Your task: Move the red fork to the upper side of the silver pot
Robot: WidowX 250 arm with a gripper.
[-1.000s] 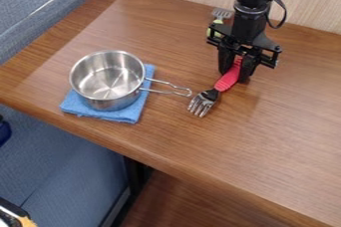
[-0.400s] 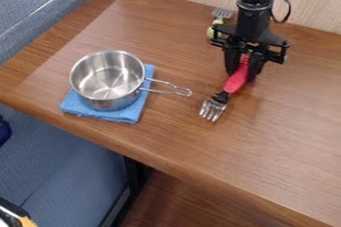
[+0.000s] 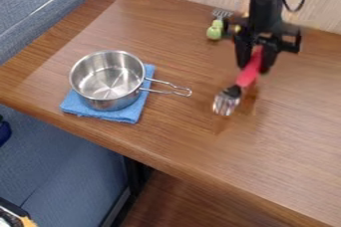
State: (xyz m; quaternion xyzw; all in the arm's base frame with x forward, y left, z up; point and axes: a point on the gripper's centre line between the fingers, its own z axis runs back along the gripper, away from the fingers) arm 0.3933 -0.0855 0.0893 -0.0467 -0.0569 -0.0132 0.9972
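Note:
My gripper (image 3: 255,66) hangs over the right-centre of the table, shut on the handle of the red fork (image 3: 248,74). The fork tilts down to the lower left, its metal tines lowest, and it looks lifted a little off the wood. To the left, the silver pot (image 3: 106,79) rests on a folded blue cloth (image 3: 126,114), its wire handle pointing right toward the fork. A gap of bare table lies between that handle and the tines.
A fork with a green handle (image 3: 214,32) lies near the back edge, just left of the arm. The wooden table (image 3: 166,136) ends at a front edge running down to the right. Blue seating borders the left, and a wood-grain wall stands behind.
My gripper has moved to the right and slightly up in the view, carrying the red fork with it. More of the green-handled fork is uncovered. The pot has stayed in place.

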